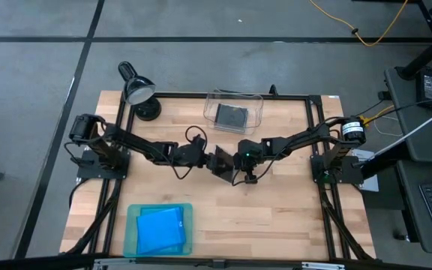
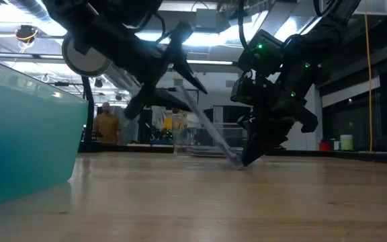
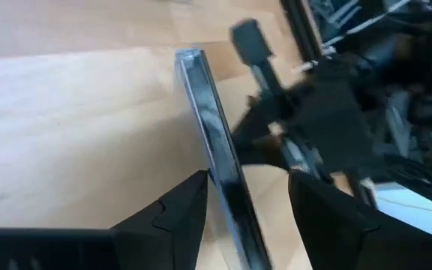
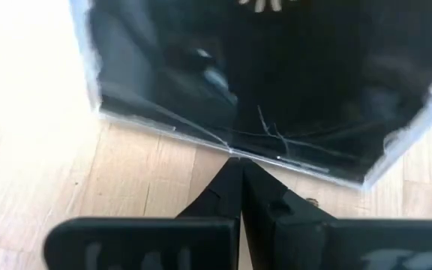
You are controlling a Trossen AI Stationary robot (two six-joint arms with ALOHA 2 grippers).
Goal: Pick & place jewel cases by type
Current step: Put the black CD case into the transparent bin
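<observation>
Fingers of left gripper close on last square dark grey jewel case mid-counter, right gripper pinched shut beneath; blue cases trayed, grey case binned.

The left hand shows its two dark fingers standing on either side of a thin dark jewel case seen edge-on, its clear rim catching the light. The case rises tilted above the pale wooden worktop, one finger close on each face, though contact cannot be made out. Just beyond the case, the right hand and its black arm fill the far side, its wrist camera mount sticking out near the case's upper end.
</observation>
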